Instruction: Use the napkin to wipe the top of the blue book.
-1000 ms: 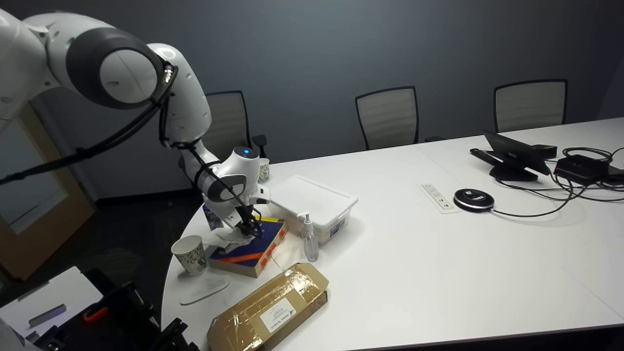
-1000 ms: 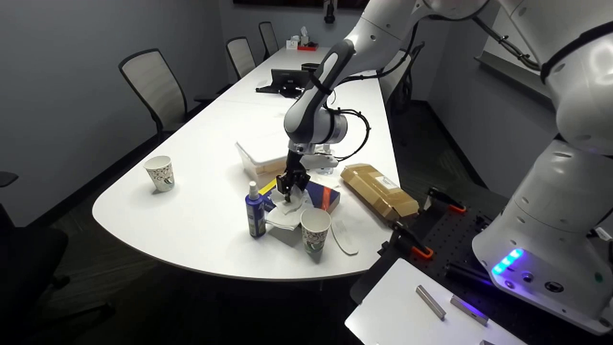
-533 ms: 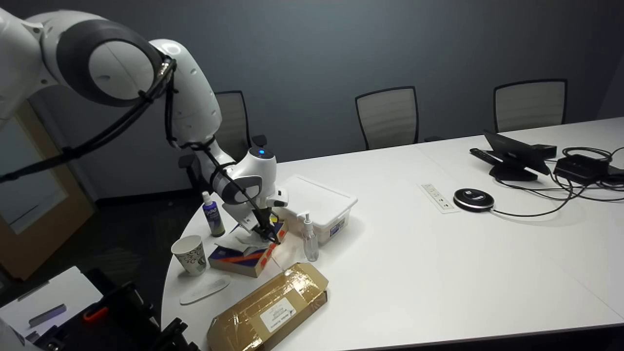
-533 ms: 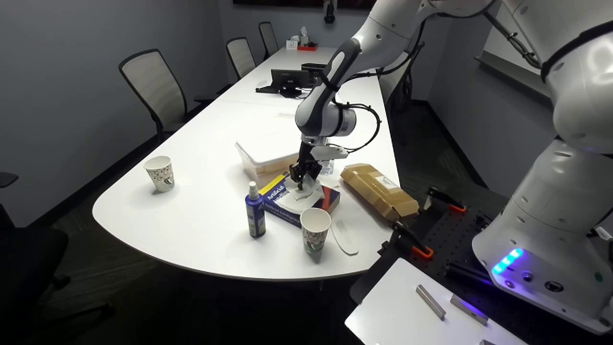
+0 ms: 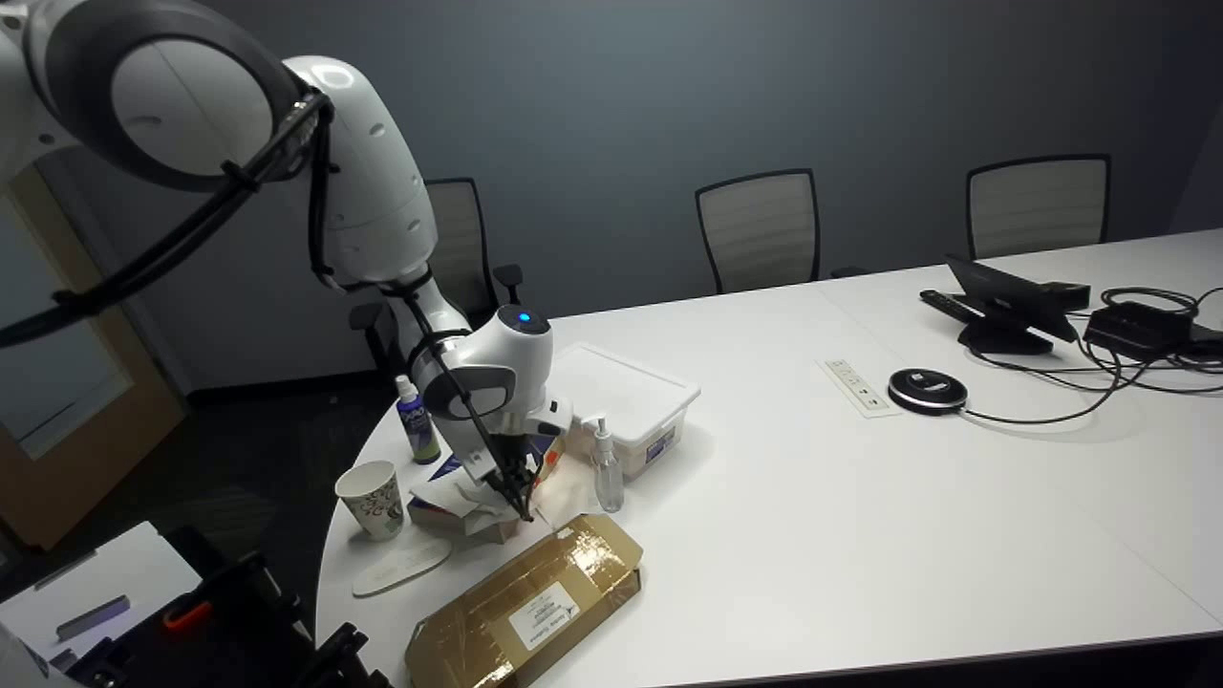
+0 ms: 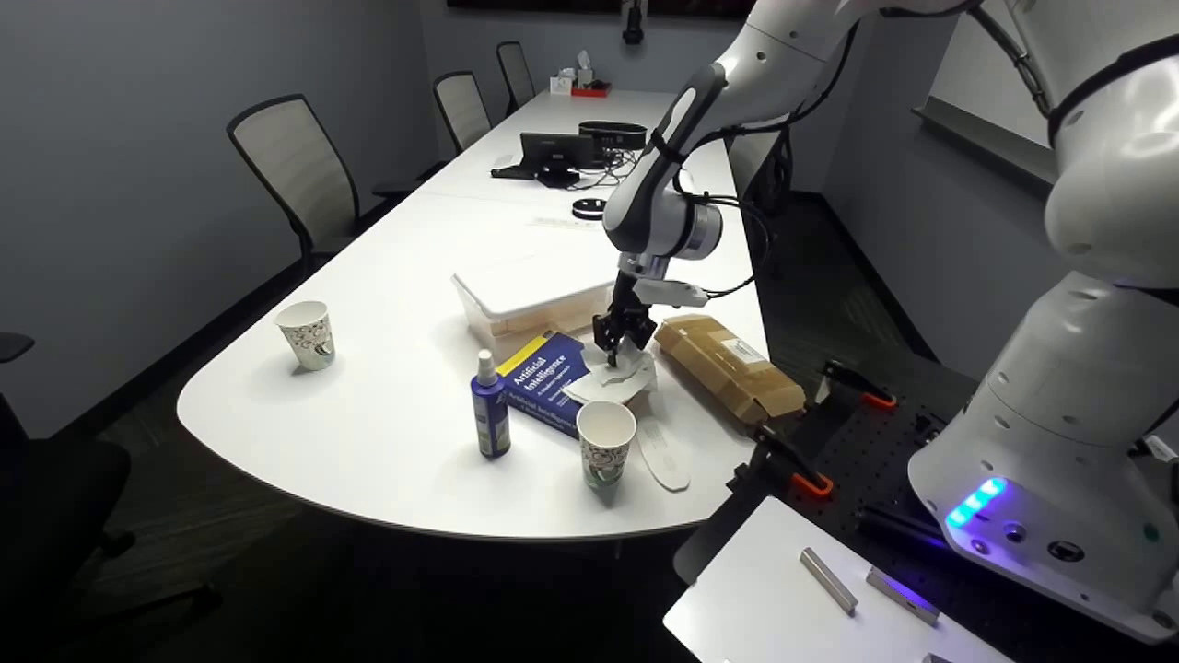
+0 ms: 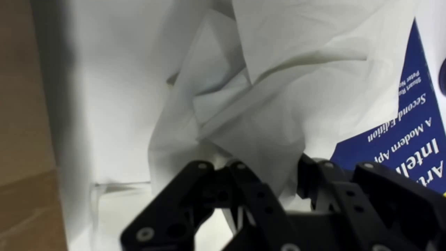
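Observation:
My gripper is shut on the crumpled white napkin, pointing down over the blue book. The napkin covers the book's orange-red end, which is hidden, and drapes over its edge. The book's yellow end and title show in an exterior view. In an exterior view, the gripper and napkin hide most of the book. In the wrist view, the napkin is bunched between the gripper's fingers, and part of the blue cover shows at the right.
A patterned cup and a blue spray bottle stand close to the book. A tan-gold package lies near the napkin end. A white lidded box and a clear pump bottle are beside it. Another cup stands farther off.
My gripper has dragged the napkin across the book from the yellow end toward the orange-red end and the tan-gold package. The book's title is now uncovered; the orange-red patch is now covered.

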